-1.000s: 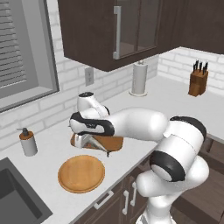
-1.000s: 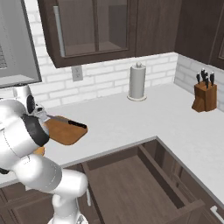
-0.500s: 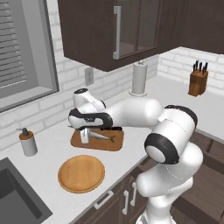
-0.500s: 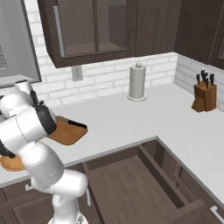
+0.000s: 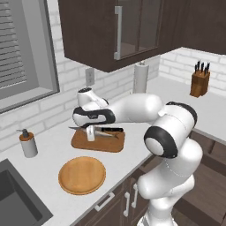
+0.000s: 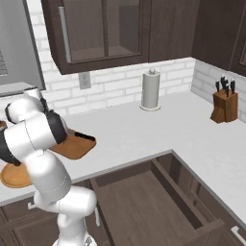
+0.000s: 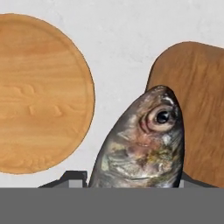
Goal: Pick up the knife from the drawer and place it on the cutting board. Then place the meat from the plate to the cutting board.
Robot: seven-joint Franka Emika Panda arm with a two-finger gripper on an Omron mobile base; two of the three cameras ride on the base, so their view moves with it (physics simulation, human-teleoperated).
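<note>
Silvery-grey fish (image 7: pixel 142 142) fills the lower middle of the hand view, its head and eye pointing up, its body running down between the two dark finger tips (image 7: pixel 70 178) of the hand (image 5: pixel 91 134): the hand is closed on the fish. In the left base view the hand hangs over the left part of the brown cutting board (image 5: pixel 98 141), pointing down, and a thin grey sliver pokes out to the left at its fingers. In the hand view the fish's head overlaps the board's near corner, with bare white bench (image 7: pixel 122 43) between board and plate.

On the board, behind the hand, lies the knife (image 5: pixel 110 129), dark handle to the right. In the right base view the dark handle end rests at the board's right edge.

Just in front of the board sits the round tan plate (image 5: pixel 82 175), bare, close to the board but apart from it.

Below the bench the dark wooden drawer (image 6: pixel 144 202) stands pulled out. Further along the bench are a soap bottle (image 5: pixel 28 143) at the left by the sink (image 5: pixel 13 198), a paper towel roll (image 6: pixel 151 90) against the brick wall, and a knife block (image 6: pixel 224 102) in the far corner.
</note>
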